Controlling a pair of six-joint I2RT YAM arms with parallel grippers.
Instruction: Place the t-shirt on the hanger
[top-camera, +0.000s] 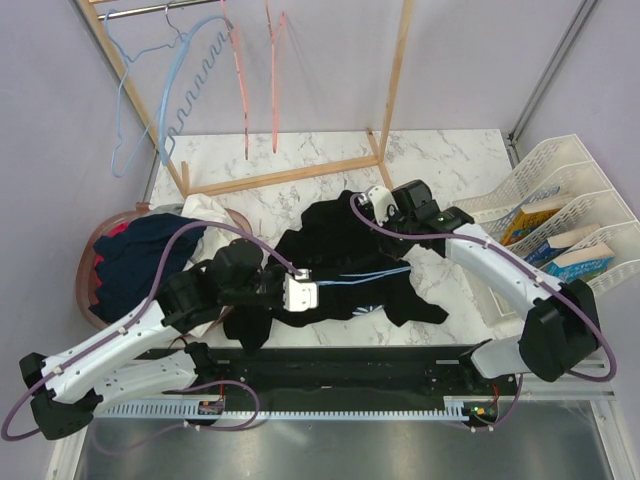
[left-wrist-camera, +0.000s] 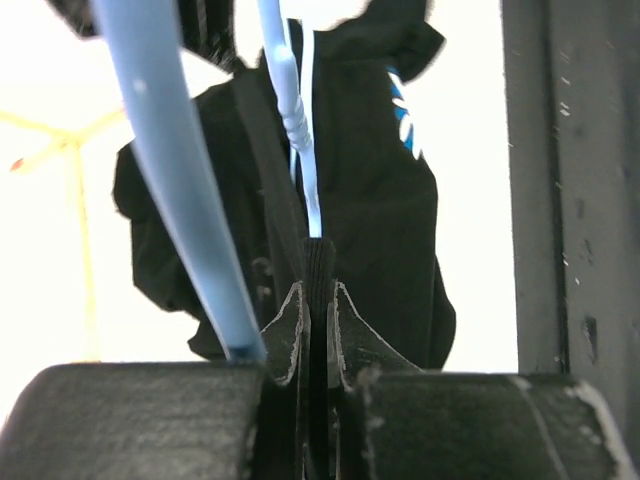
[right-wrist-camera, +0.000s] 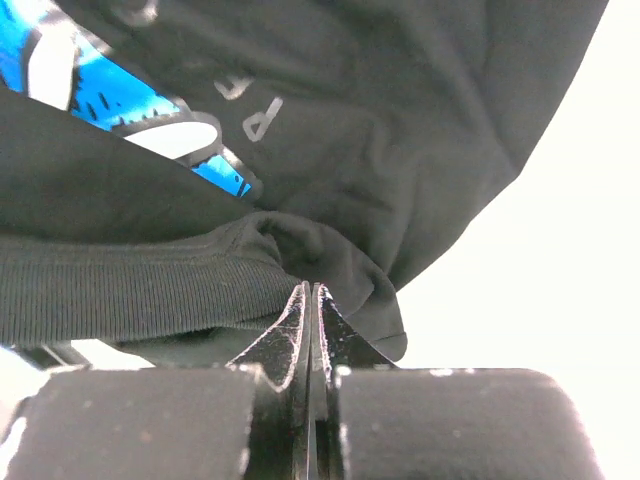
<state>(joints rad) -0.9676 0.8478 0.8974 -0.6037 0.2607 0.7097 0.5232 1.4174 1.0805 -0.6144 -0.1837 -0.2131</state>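
Our left fingers (left-wrist-camera: 288, 335) pinch tight on the light-blue hanger, with more of its wire just beside them. The shirt lies crumpled mid-counter (top-camera: 450, 160) — the light-blue hanger across its near part. At its far edge, our right fingers (right-wrist-camera: 285, 338) clamp a ribbed fold.

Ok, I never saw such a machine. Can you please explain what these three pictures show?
Two robot arms, left and right, are bolted at the near edge of a marble table. One picture looks down from above; the other two come from a camera on each wrist. A black t-shirt lies on the table, a light-blue hanger showing its wires across it. The left gripper is shut on the light-blue hanger, with more of its wire beside it. The right gripper pinches the t-shirt's ribbed edge.
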